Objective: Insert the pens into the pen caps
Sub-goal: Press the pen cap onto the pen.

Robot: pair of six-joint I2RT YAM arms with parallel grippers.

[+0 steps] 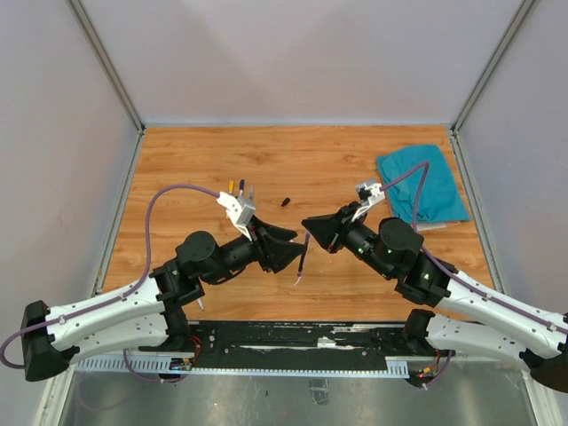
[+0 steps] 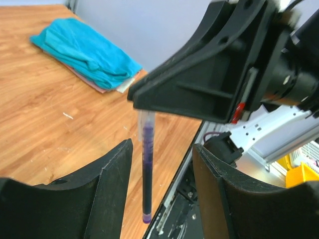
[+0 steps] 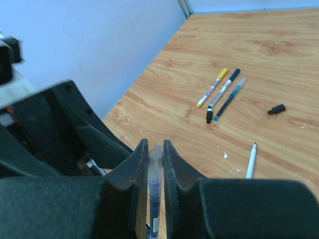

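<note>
2 fingers (image 3: 141, 164) of the right gripper (image 3: 155, 149) are pinched tight on a clear-barrelled pen (image 2: 146, 169) with dark ink inside, clamping its upper end so that the rest hangs below the fingertips, roughly upright. Facing it, the left gripper (image 2: 163, 149) stands with its fingers (image 2: 112, 189) spread wide, 1 on each side of the hanging pen. The barrel sits in the gap nearer the finger on the left of the left wrist view, and no contact with either finger shows. Seen from above, the 2 gripper tips point at each other and nearly meet, with the pen slanting down just beneath them. Ahead of the right fingers, on the wooden table (image 1: 319, 160), lie 3 pens side by side: a yellow-ended pen (image 3: 212, 88), a dark blue pen (image 3: 223, 94) and a teal pen (image 3: 230, 98) (the last 2 touching or nearly so at their near ends). A white pen (image 3: 251, 160) lies alone nearer the fingertips, and 1 black cap (image 3: 275, 109) lies apart from all 4, further right. Well beyond the left fingers rests a teal cloth (image 2: 87, 52).
</note>
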